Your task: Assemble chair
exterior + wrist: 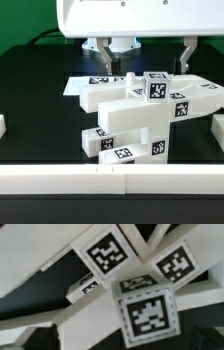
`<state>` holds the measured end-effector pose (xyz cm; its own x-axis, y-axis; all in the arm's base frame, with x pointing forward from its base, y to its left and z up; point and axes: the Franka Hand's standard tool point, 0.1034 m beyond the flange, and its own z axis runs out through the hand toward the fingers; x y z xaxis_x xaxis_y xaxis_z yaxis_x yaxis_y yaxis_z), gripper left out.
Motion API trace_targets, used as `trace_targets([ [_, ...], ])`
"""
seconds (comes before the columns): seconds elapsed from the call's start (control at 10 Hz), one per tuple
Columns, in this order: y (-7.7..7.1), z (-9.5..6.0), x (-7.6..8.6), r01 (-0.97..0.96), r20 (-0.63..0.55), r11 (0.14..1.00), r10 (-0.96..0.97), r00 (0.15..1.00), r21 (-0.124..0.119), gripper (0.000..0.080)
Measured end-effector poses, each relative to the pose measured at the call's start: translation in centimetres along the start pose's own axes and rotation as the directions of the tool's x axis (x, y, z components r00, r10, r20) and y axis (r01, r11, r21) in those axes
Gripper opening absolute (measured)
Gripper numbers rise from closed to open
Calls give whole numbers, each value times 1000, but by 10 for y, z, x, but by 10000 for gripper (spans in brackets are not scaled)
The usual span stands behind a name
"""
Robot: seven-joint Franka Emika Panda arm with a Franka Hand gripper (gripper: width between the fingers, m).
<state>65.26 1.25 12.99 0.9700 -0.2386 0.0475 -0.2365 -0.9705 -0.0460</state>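
The chair [140, 110] stands in the middle of the desk [40, 125] as a part-built white stack, its upper bar [195, 95] jutting toward the exterior view's right. The fingers [100, 48] hover just above, spread wide, grasping nothing (the wrist view shows only tags [108, 252] close up). Best to descend squarely over flat sides. Open room lies on the exterior view's left, and the white rail [60, 178] bounds the front.

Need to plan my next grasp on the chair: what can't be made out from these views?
- Exterior view: how the matte white blocky plastic chair parts join; their far sides are hidden by the stack itself.
- Exterior view: the thin flat white marker board, partly covered by those parts.
- Wrist view: part outlines, cut off by every edge; the black-and-white square tags look blurred.
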Motion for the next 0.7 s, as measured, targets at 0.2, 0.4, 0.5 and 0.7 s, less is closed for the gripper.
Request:
trace_targets([
  [0.2, -3, 7, -2, 14, 1, 1000, -14, 1000, -1, 649],
  [0.4, -4, 8, -2, 13, 1, 1000, -13, 1000, -2, 649],
  [0.5, -4, 9, -3, 13, 2, 1000, -13, 1000, -2, 649],
  [0.7, -3, 9, -2, -4, 2, 1000, 4, 1000, -2, 515],
])
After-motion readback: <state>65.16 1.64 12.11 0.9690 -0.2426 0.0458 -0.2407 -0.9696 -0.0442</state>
